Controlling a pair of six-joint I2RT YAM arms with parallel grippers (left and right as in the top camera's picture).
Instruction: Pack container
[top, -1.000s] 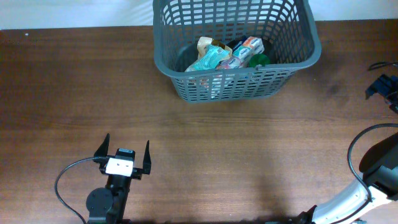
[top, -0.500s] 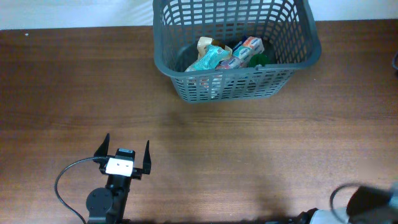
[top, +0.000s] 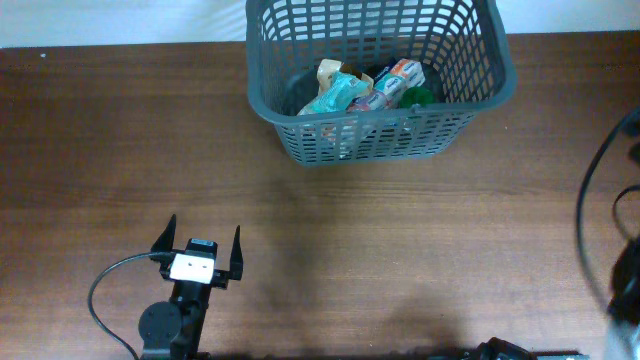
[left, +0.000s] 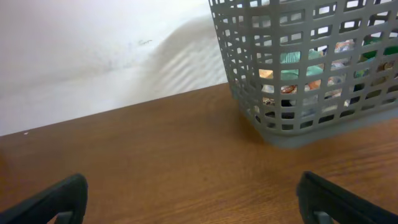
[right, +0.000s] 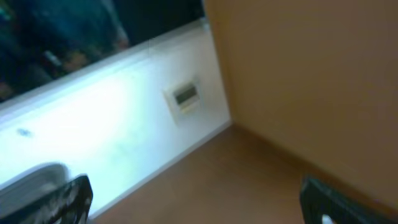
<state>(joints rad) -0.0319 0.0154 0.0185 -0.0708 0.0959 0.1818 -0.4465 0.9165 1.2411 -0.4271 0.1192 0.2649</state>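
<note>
The container (top: 372, 134), a dark grey lattice basket, stood at the far edge of the wooden table (top: 400, 250), right of centre, with its back rim cut off by the top of the overhead view. Behind it a white wall (top: 120, 20) met the table edge. A broad stretch of tabletop lay between the basket and the left gripper (top: 203, 232), which sat near the front edge, left of centre. Its fingers were spread wide with nothing between them. In the left wrist view the same gripper (left: 193, 208) showed only two dark fingertips at the bottom corners, and the container (left: 298, 62) rose ahead to the right, cut off at the top and right.

Inside the basket lay a teal pouch (top: 335, 95), a colourful packet (top: 396, 78) and something green (top: 418, 96). They were crowded together and partly hidden by the near wall.

The right arm showed overhead only as a blurred dark cable loop (top: 598, 200) at the right edge, and its gripper could not be made out there. The right wrist view was smeared. The right gripper (right: 196, 202) had its tips far apart at the bottom corners, holding nothing, in front of a white wall, a small wall plate (right: 186, 96) and a tan panel (right: 311, 74).

A black cable (top: 100, 290) curled beside the left arm.
</note>
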